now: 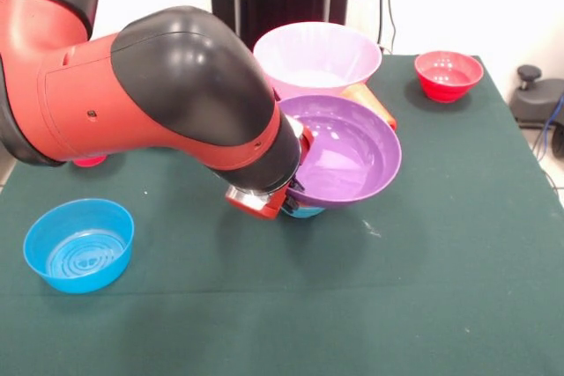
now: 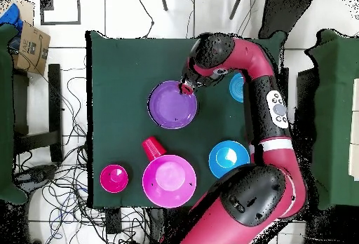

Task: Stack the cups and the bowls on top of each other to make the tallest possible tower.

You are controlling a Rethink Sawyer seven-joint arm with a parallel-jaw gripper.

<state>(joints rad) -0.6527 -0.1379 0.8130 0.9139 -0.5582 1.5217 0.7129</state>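
Observation:
The wide purple bowl sits mid-table, tilted, over a small light-blue piece that peeks out under it. My gripper is at its left rim, closed on the rim; overhead it is at the purple bowl's upper right edge. The large pink bowl stands behind it, with the orange-red cup lying between them. The small red bowl is at the far right. A blue bowl stands front left. The tower's other pieces are hidden.
Overhead, the cup, pink bowl, small red bowl and a second blue bowl lie near my base. My arm hides the table's far left; a red bit shows under it.

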